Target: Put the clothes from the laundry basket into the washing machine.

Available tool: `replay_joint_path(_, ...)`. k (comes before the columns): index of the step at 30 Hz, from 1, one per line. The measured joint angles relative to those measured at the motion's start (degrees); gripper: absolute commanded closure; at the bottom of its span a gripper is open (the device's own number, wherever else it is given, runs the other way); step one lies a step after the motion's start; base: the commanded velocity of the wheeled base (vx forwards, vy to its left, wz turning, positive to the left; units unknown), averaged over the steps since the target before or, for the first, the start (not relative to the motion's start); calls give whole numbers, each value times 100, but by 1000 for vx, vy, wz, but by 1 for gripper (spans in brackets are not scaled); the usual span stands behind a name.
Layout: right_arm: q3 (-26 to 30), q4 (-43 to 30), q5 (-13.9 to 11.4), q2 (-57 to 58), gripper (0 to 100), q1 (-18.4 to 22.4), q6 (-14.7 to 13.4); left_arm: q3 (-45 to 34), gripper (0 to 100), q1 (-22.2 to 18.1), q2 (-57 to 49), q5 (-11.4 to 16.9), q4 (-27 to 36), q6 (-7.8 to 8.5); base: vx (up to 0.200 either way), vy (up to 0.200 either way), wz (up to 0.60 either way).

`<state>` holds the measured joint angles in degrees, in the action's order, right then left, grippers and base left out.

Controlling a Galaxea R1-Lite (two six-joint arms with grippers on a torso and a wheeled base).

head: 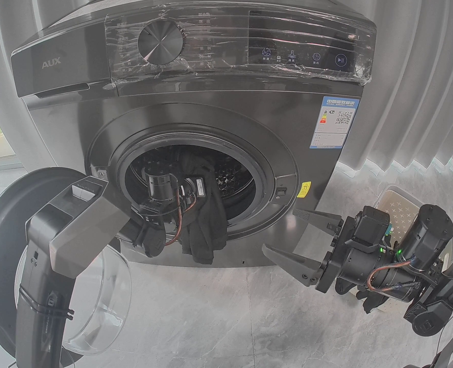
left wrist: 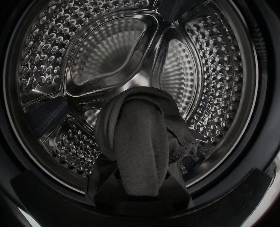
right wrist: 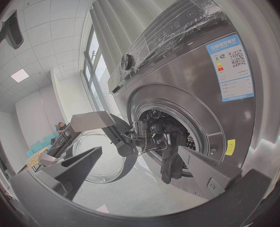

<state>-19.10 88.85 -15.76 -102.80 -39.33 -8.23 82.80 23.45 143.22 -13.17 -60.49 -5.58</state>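
Since the next move turns on getting the cloth fully past the door ring, what matters is how the dark garment (head: 206, 226) lies against the washing machine (head: 196, 103). My left pincer (left wrist: 140, 186) sits in the machine's round mouth, clamped tight on a bunched fold of the garment, with the steel drum (left wrist: 114, 54) straight ahead and deeper in. From that grip the garment's long axis runs back and down: it drapes over the lower lip of the mouth and hangs outside, against the machine's front. I judge a push inward alone would leave that tail out.

My left arm is plainly the nearer one. My right pincer (head: 278, 230) hangs before the machine's lower right corner, jaws spread wide and holding nothing, between the machine and the laundry basket (head: 402, 208).

By count: one garment, one machine, one basket, two pincers. What lies in the basket I cannot tell.
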Motion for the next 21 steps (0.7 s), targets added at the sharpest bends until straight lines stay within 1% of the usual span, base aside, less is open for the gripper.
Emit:
replay_joint_path(4,4,-2,0,-6,0,2,-6,706,100,-67,306,0,356,-18,0,0,0)
replay_joint_path(9,9,-2,-5,-15,0,30,-11,1357,100,-100,568,1,756,-33,0,0,0)
replay_joint_path(15,6,-2,-5,-41,0,30,-11,1558,100,-124,692,1,780,-38,0,0,0)
replay_joint_path(16,6,-2,-5,-45,0,30,-11,1558,0,-129,701,0,772,-40,0,0,0)
replay_joint_path(21,4,-2,-9,-48,0,33,-11,1552,0,-122,719,1,756,-95,0,0,0)
